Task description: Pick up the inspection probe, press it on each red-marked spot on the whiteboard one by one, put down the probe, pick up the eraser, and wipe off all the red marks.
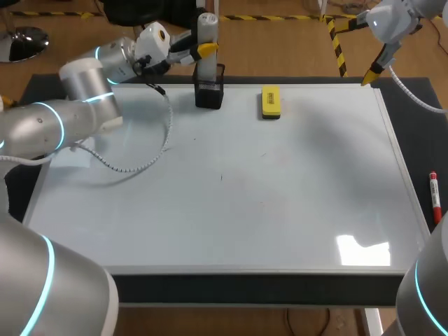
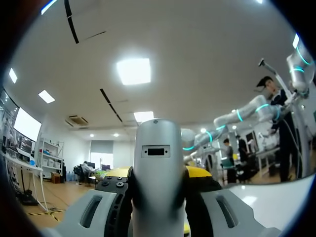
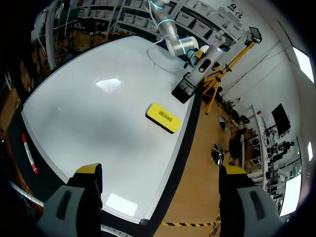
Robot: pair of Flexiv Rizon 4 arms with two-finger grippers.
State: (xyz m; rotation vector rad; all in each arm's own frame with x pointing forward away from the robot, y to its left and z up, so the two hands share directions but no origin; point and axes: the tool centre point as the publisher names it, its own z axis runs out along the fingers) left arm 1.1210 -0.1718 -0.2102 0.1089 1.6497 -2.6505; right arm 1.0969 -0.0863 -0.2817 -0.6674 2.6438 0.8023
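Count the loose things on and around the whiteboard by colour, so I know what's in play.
Yellow: 1, the eraser
Black: 1, the holder
Grey-white: 1, the probe, standing in the holder
Red: 1, the marker, lying off the whiteboard at its right edge
Total: 4

This looks like a robot lab. Two big grey robot arms with glowing blue rings, the left arm (image 1: 70,119) and the right arm (image 1: 392,21), reach over a table (image 1: 245,288). A whiteboard (image 1: 245,196) lies flat on it, with an inspection probe (image 1: 208,66) and a yellow eraser (image 1: 270,101) on top.
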